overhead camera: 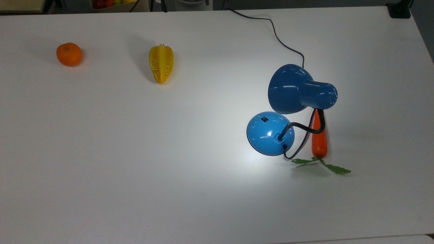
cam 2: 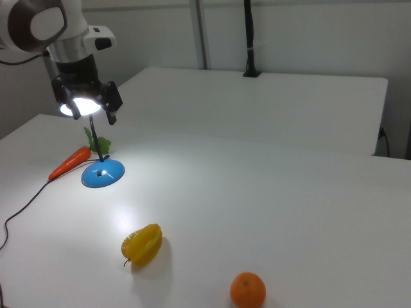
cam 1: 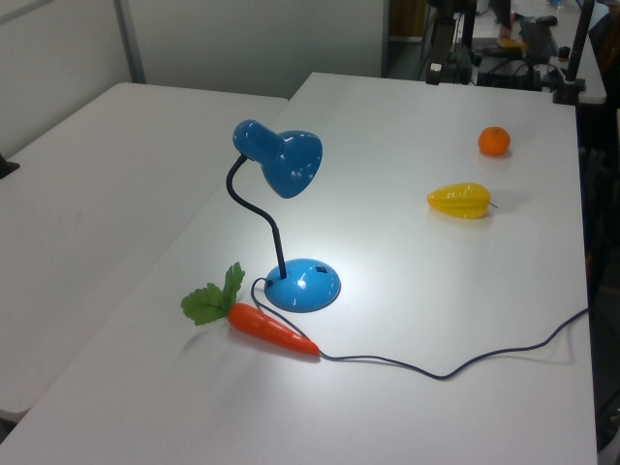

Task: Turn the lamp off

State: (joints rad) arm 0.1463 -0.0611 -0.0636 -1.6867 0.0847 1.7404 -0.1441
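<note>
White table carries three loose items. Orange carrot with green leaves lies at the top view's right. Yellow ridged fruit, possibly a starfruit, sits well apart from it at the top view's upper middle. Mandarin rests further toward the top view's left.

Lamp glossy blue (mirror-like highlights); table smooth matt white.
</note>
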